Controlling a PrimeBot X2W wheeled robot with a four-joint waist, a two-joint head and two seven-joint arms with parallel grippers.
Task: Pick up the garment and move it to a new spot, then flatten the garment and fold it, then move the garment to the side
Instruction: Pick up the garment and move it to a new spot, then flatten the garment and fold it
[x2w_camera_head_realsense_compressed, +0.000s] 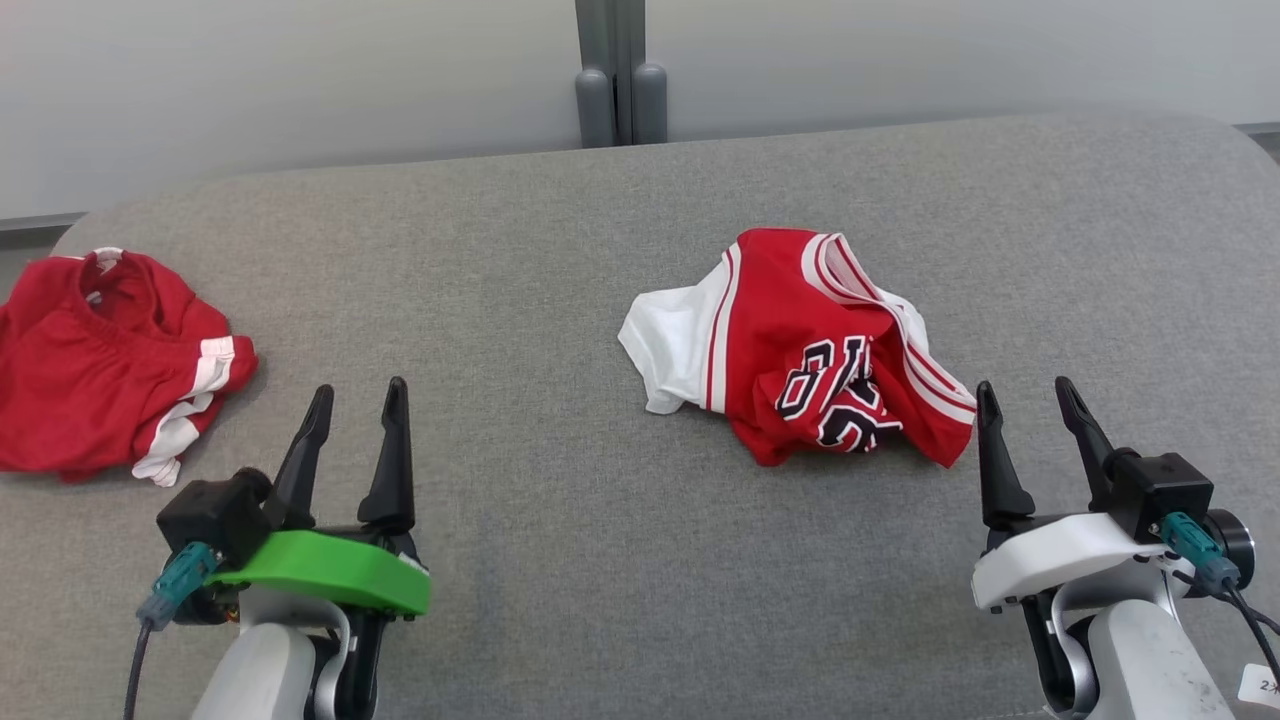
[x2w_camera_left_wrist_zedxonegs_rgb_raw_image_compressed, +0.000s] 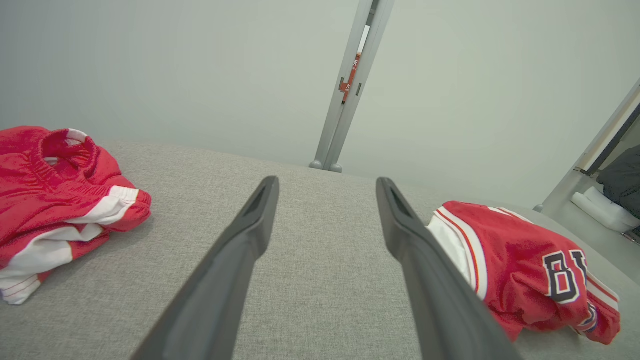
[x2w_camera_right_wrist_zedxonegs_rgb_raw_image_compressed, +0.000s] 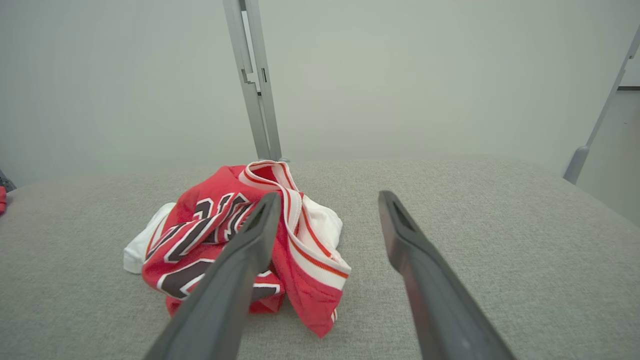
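The garment (x2w_camera_head_realsense_compressed: 800, 340) is a red and white jersey with dark numbers, lying crumpled in a heap right of centre on the grey fabric table (x2w_camera_head_realsense_compressed: 600, 560). My right gripper (x2w_camera_head_realsense_compressed: 1023, 385) is open and empty just off the heap's near right corner, fingers pointing away from me. In the right wrist view the jersey (x2w_camera_right_wrist_zedxonegs_rgb_raw_image_compressed: 200, 220) lies ahead and left of the open right gripper (x2w_camera_right_wrist_zedxonegs_rgb_raw_image_compressed: 329, 195), partly behind its left finger. My left gripper (x2w_camera_head_realsense_compressed: 360, 388) is open and empty at the lower left. In the left wrist view the jersey (x2w_camera_left_wrist_zedxonegs_rgb_raw_image_compressed: 520, 265) lies to the right of the open left gripper (x2w_camera_left_wrist_zedxonegs_rgb_raw_image_compressed: 327, 180).
Red shorts (x2w_camera_head_realsense_compressed: 90, 370) with white trim lie bunched at the table's left edge, left of my left gripper, and also show in the left wrist view (x2w_camera_left_wrist_zedxonegs_rgb_raw_image_compressed: 40, 200). A grey post (x2w_camera_head_realsense_compressed: 620, 90) stands behind the table's far edge against a pale wall.
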